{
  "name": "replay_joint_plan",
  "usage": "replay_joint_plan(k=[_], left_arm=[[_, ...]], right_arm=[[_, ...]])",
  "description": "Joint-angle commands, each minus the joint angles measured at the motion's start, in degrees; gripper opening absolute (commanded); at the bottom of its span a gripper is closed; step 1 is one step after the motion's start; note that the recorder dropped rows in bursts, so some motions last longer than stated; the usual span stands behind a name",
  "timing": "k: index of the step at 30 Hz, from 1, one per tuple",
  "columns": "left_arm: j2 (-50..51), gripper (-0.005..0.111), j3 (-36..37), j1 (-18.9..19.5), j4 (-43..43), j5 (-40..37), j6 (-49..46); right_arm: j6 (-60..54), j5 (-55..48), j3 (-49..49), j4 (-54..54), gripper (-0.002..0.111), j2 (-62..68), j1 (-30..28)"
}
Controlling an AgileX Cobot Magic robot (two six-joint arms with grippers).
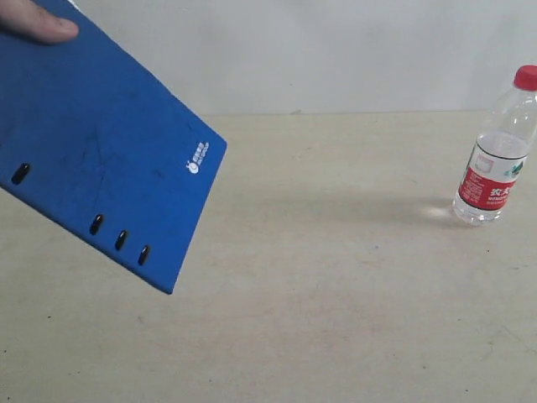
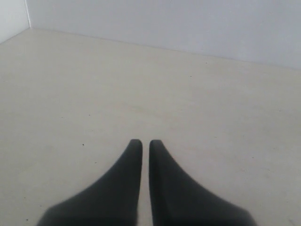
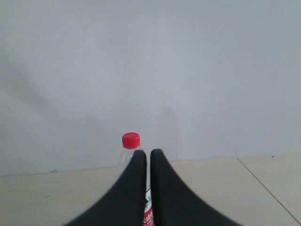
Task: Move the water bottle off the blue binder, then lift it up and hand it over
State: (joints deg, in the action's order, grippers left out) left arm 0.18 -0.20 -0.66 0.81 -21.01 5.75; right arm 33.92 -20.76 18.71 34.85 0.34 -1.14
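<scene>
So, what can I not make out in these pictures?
- Exterior view: the flat deep-blue binder is cut by the left and top edges; of the hand on it, only one finger shows.
- Right wrist view: the black tool hides most of the small clear red-capped plastic bottle.

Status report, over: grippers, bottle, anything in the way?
Left gripper shut, empty; right gripper shut, empty. Bottle upright on table, off binder. A hand holds binder tilted, away from bottle.
</scene>
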Motion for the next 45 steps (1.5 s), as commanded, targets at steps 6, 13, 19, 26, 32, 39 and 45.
replay_joint_plan(k=[6, 13, 19, 26, 32, 39, 45], left_arm=[[-0.18, 0.005, 0.20, 0.09, 0.11, 0.46, -0.22], [-0.18, 0.005, 0.20, 0.09, 0.11, 0.46, -0.22], [-0.18, 0.005, 0.20, 0.09, 0.11, 0.46, -0.22], [-0.18, 0.005, 0.20, 0.09, 0.11, 0.46, -0.22], [-0.18, 0.005, 0.20, 0.09, 0.11, 0.46, -0.22], [-0.18, 0.005, 0.20, 0.09, 0.11, 0.46, -0.22], [-0.18, 0.005, 0.20, 0.09, 0.11, 0.46, -0.22]], right_arm=[[-28.97, -9.30, -3.75, -22.73, 0.001, -0.34, 0.14], [-26.55, -6.79, -9.31, -23.68, 0.001, -0.34, -0.52], [-29.78, -2.89, -9.31, -30.23, 0.001, -0.34, -2.94], [-30.01, 9.11, -9.31, -29.98, 0.001, -0.34, -2.81], [-29.84, -6.03, -9.31, -30.54, 0.001, -0.34, -2.81], [-30.20, -6.03, -9.31, -30.54, 0.001, -0.34, -2.81], [-30.20, -6.03, -9.31, -30.54, 0.001, -0.34, -2.81]])
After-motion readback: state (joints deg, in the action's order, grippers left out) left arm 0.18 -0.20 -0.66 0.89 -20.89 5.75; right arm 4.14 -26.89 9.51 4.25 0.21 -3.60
